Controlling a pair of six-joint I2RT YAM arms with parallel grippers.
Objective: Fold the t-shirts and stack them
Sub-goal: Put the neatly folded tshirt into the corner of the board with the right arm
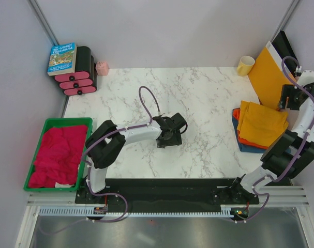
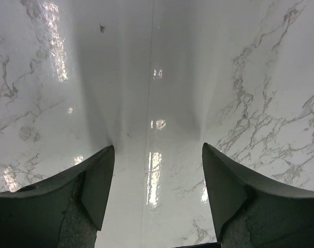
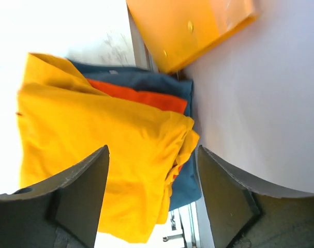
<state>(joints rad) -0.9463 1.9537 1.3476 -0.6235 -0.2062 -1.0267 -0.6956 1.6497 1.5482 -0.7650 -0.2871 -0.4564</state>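
A: Left arm [image 1: 131,135] is showing white links between bulky black joint housings [image 1: 102,145]. A thin purple cable [image 1: 145,99] is looping off its far end toward 12 o'clock.

B: Right arm [image 1: 308,116] is showing the same build: white shells, black housings, and its own purple cable [image 1: 287,64] arching at 12 o'clock.

A: More purple cable is trailing under the black base plate [image 1: 167,188], at 7 and 5 o'clock in the overhead view.

B: Left gripper [image 2: 158,146] fingers [image 2: 92,186] are reading as dark grey wedges with tapered tips and rougher grey material at the roots. Right gripper [image 3: 152,147] fingers [image 3: 79,191] are looking identical.
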